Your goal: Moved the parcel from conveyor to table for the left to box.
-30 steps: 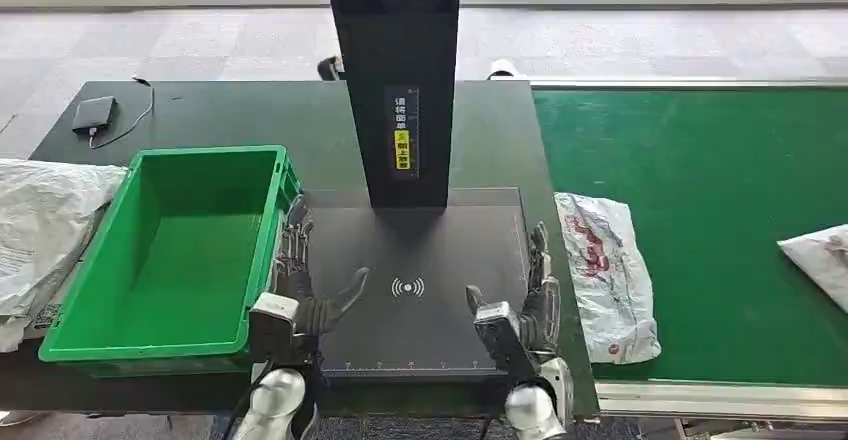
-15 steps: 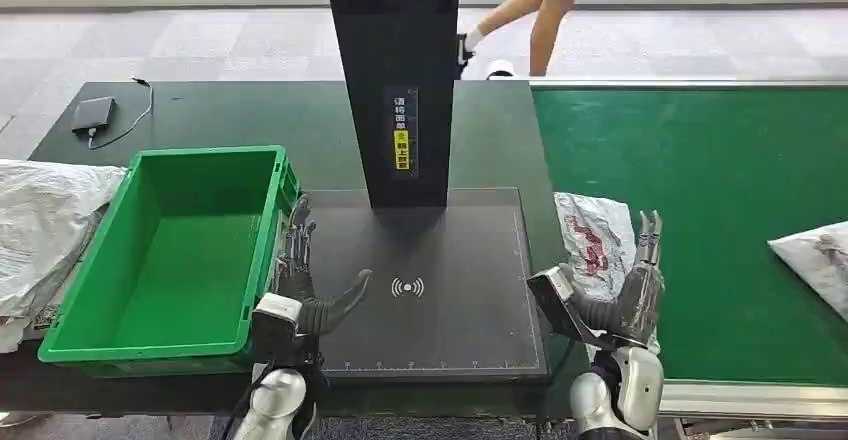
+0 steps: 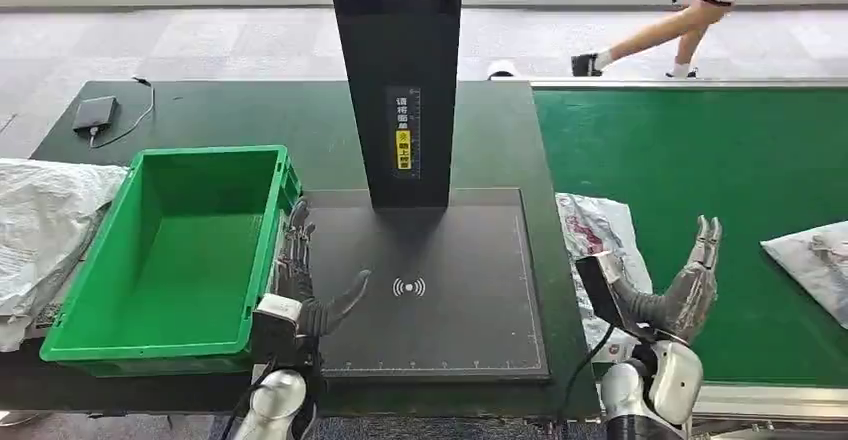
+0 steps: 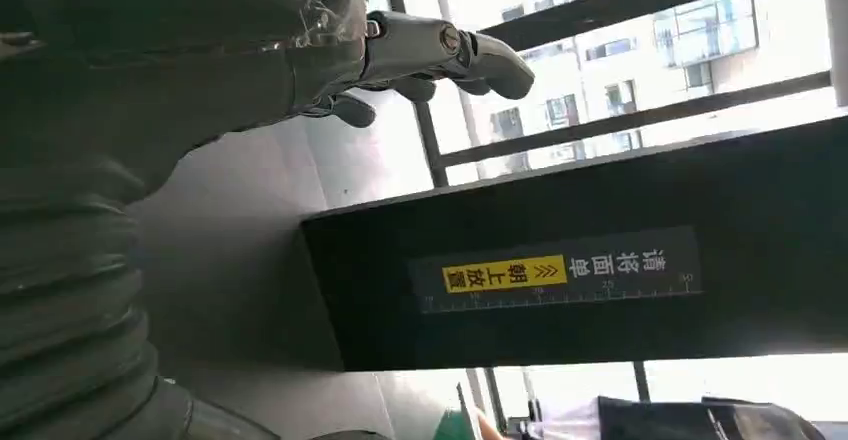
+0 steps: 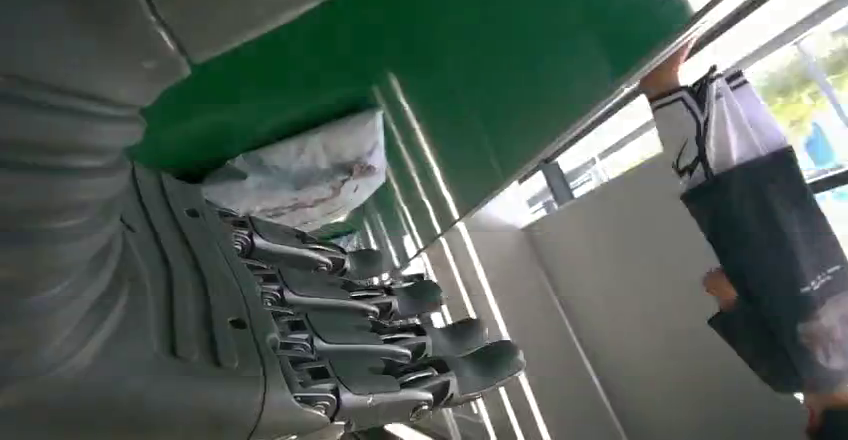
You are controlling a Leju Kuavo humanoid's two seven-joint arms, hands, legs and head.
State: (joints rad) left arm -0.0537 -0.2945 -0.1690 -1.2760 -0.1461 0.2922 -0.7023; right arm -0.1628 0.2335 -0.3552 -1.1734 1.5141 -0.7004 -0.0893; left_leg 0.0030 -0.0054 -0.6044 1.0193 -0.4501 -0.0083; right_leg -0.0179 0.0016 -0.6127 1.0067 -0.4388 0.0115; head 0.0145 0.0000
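parcel (image 3: 598, 250) lay at the belt (image 3: 720, 190) edge beside the pad (image 3: 440, 300); right hand (image 3: 668, 295) hovered over it, fingers spread and empty, likely for pickup. left hand (image 3: 305, 280) waited splayed and empty by the bin (image 3: 130, 260).

Head cam sits high, looks fwd and down over table (image 3: 250, 110) and green conveyor (image 3: 700, 160). L wrist cam, close behind left robot hand (image 4: 200, 50), turned sideways, faces black scanner post (image 4: 600, 270), shared w/ head view. R wrist cam, close behind right robot hand (image 5: 330, 330), faces along the conveyor.
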